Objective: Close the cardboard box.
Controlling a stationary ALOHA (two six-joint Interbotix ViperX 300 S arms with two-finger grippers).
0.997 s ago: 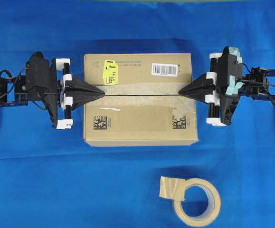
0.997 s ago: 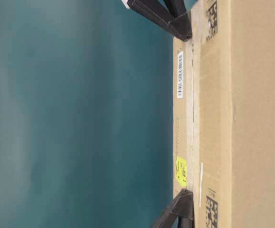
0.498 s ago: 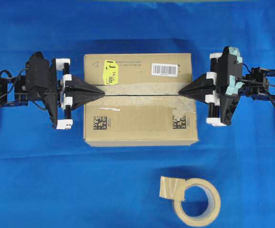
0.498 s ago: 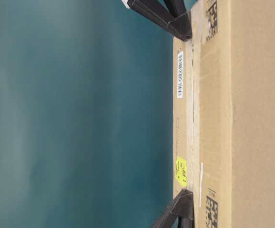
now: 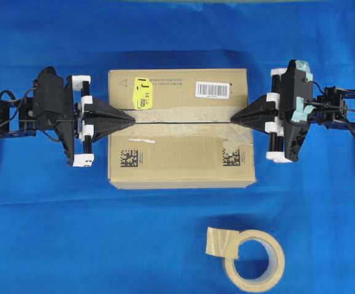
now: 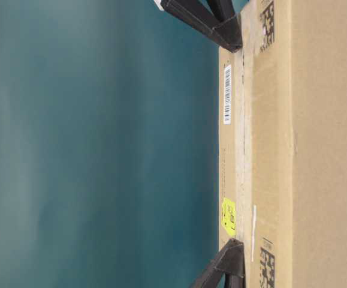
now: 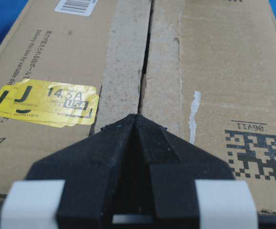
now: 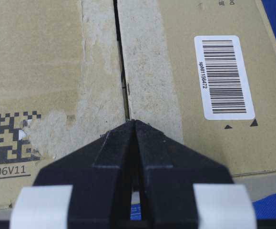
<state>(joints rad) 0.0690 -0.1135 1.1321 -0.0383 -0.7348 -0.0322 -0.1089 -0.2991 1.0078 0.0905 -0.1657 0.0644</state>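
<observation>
The cardboard box (image 5: 180,127) sat in the middle of the blue-covered tabletop (image 5: 103,233), its top flaps folded flat and meeting along a narrow dark seam that ran from one arm to the other. The left gripper (image 5: 132,120) rested its tip on the seam at the box's left edge, jaws pressed together into a single point. The right gripper (image 5: 232,119) did the same at the opposite end, jaws likewise together. A yellow sticker (image 5: 142,92) and a white barcode label (image 5: 213,90) lay on the far flap. A beige tape roll (image 5: 254,260) lay near the tabletop's front edge, well apart from the box.
</observation>
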